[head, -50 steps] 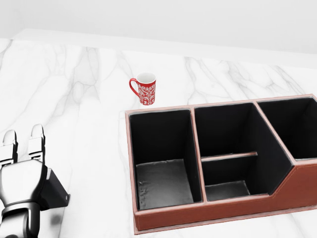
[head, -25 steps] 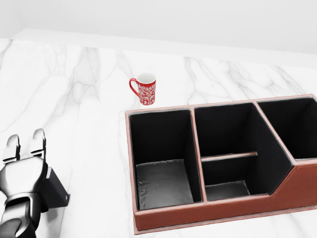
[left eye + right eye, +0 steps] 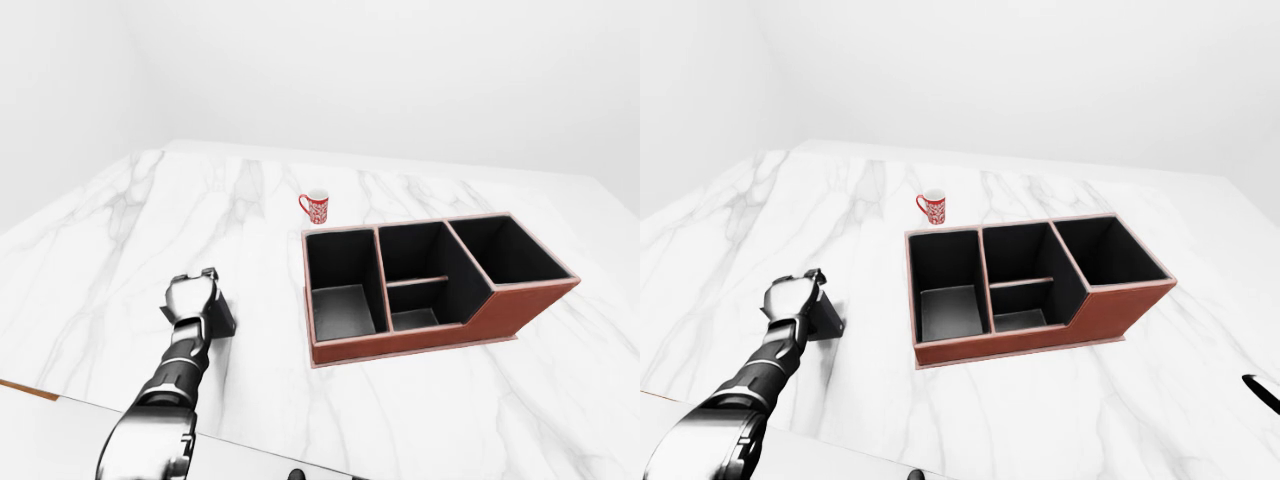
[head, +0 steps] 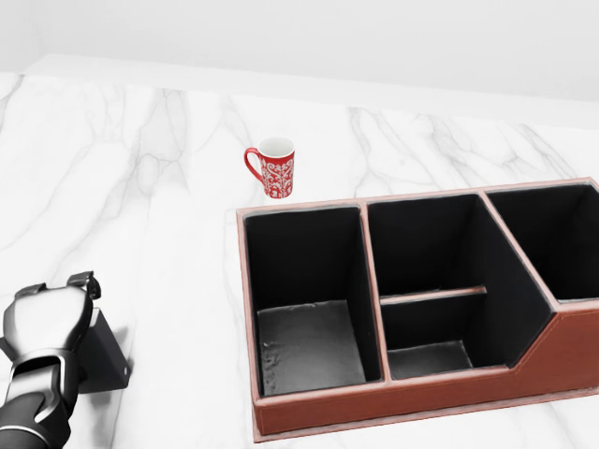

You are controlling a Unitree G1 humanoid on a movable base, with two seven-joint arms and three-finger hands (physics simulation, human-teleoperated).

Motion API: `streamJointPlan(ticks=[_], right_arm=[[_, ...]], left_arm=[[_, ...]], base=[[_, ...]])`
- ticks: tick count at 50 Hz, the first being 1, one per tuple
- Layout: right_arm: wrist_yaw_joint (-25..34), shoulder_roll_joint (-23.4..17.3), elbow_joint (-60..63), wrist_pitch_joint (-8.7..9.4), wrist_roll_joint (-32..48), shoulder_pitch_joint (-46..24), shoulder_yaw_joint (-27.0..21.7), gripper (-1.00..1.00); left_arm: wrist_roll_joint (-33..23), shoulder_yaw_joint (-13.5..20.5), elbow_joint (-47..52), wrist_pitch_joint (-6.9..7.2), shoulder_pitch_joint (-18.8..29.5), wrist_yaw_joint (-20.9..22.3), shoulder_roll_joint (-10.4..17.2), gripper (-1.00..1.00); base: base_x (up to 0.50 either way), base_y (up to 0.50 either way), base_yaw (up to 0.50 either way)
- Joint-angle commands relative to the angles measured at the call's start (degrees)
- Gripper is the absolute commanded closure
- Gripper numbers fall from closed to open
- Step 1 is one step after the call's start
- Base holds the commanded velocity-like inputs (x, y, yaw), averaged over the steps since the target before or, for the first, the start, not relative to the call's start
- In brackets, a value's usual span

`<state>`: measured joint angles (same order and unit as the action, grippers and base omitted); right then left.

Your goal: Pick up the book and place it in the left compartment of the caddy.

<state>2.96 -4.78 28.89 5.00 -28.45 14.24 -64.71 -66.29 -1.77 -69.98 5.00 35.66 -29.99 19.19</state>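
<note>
A dark, flat book (image 4: 105, 355) lies on the white marble counter at the lower left of the head view. My left hand (image 4: 61, 286) sits on top of it, fingers curled down over its far edge, closed on it. To the right stands the red-brown caddy (image 4: 402, 398) with black-lined compartments; its left compartment (image 4: 309, 341) holds nothing. Only a dark sliver (image 3: 1262, 390) at the right edge of the right-eye view may be my right hand.
A red patterned mug (image 4: 274, 168) stands on the counter just above the caddy's left corner in the head view. The counter's near edge (image 3: 200, 440) runs along the bottom of the eye views. A white wall rises beyond the counter.
The left hand's fingers, stretched out straight a second ago, have curled down over the book. The hand has dropped slightly. The caddy, the mug and the camera have not moved.
</note>
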Motion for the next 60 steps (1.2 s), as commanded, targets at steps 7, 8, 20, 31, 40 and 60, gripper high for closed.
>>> streamJointPlan(ticks=[7, 8, 20, 31, 40, 60], right_arm=[[-0.1, 0.1, 0.3, 0.00, 0.1, -0.1, -0.1, -1.00], [-0.1, 0.0, 0.2, 0.00, 0.1, -0.1, -0.1, -1.00], [0.2, 0.0, 0.1, 0.00, 0.1, 0.0, 0.0, -1.00], [0.3, 0.2, -0.2, 0.00, 0.3, 0.0, 0.1, -1.00], [0.4, 0.2, -0.3, 0.00, 0.5, -0.1, 0.2, -1.00], [0.4, 0.2, -0.3, 0.00, 0.4, 0.0, 0.2, -1.00]], left_arm=[[0.8, -3.2, -3.6, 0.00, -2.0, 0.0, -1.1, 1.00], [0.7, -3.2, -3.4, 0.00, -2.1, 0.0, -1.1, 1.00], [0.7, -2.7, 1.3, 0.00, -4.1, 0.0, -1.8, 1.00], [-4.9, -0.1, 32.6, 0.00, -16.7, 0.0, -2.8, 1.00], [-10.6, 2.8, 67.4, 0.00, -30.5, 0.0, -3.3, 1.00], [-19.2, 10.2, 99.9, 0.00, -41.0, 10.4, -12.7, 1.00]], base=[[0.00, 0.00, 0.00], [0.00, 0.00, 0.00], [0.00, 0.00, 0.00], [0.00, 0.00, 0.00], [0.00, 0.00, 0.00], [0.00, 0.00, 0.00]])
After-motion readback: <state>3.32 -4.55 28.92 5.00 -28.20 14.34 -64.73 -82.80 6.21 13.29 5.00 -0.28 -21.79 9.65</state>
